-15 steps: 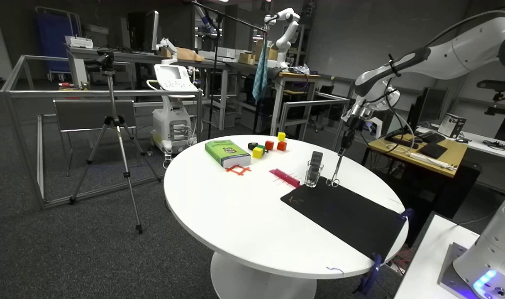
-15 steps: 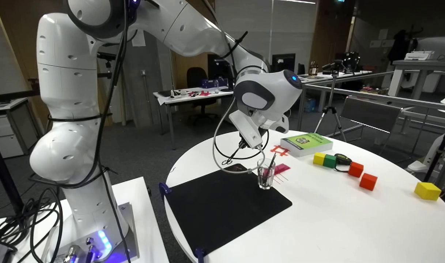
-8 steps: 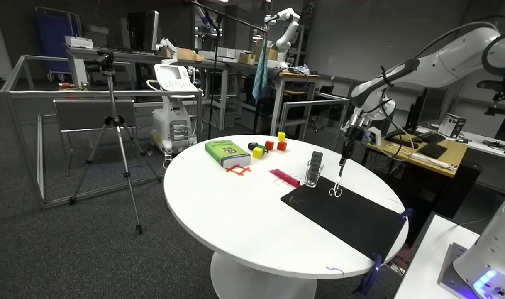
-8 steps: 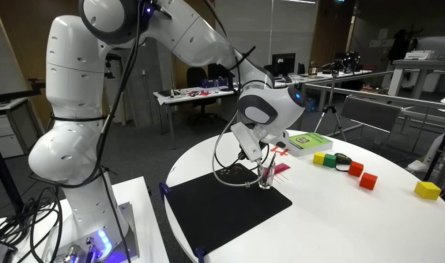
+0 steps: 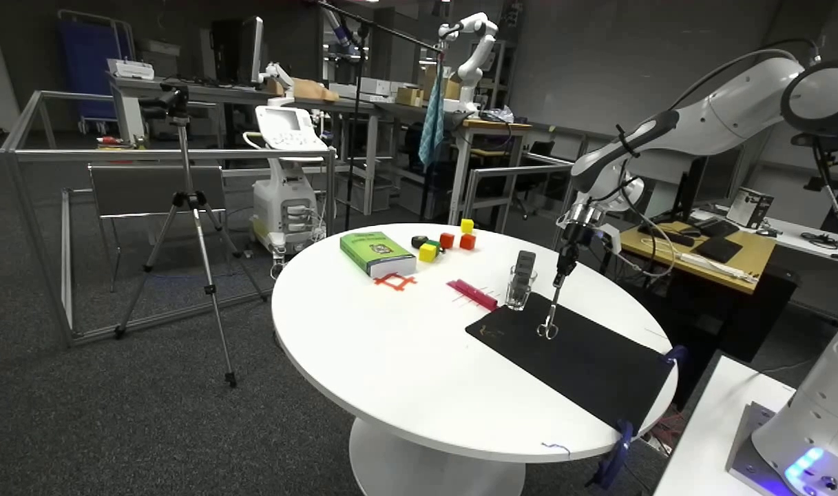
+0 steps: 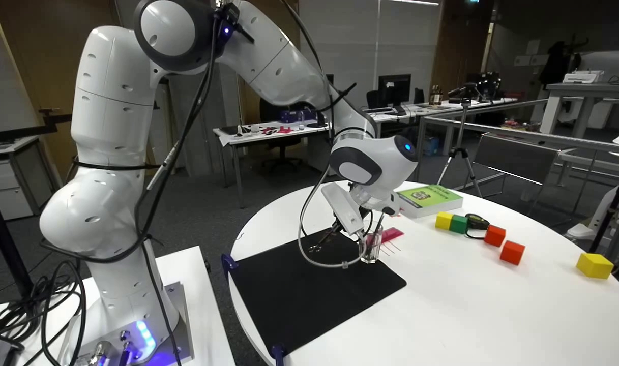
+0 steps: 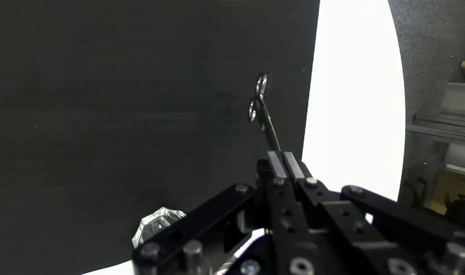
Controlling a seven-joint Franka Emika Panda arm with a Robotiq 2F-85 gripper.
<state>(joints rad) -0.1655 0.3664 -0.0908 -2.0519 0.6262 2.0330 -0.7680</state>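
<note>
A pair of metal scissors hangs handles-down from my gripper, which is shut on the blade end. The pads stand almost together and hide the tips. In an exterior view the scissors tilt slightly, with both finger loops over the black mat. Whether the loops touch the mat I cannot tell. Beside the gripper, at the mat's edge, stands a clear glass with a dark grey remote-like object and thin sticks in it. The wrist view shows this glass at lower left, partly covered by a gripper link.
A pink ruler-like strip lies near the glass on the round white table. Farther off are a green book, a red lattice, two yellow blocks and red blocks. Blue clamps grip the table edge.
The gripper has carried the scissors lower over the black mat. The arm has bent down with it. Objects on the table have stayed put.
</note>
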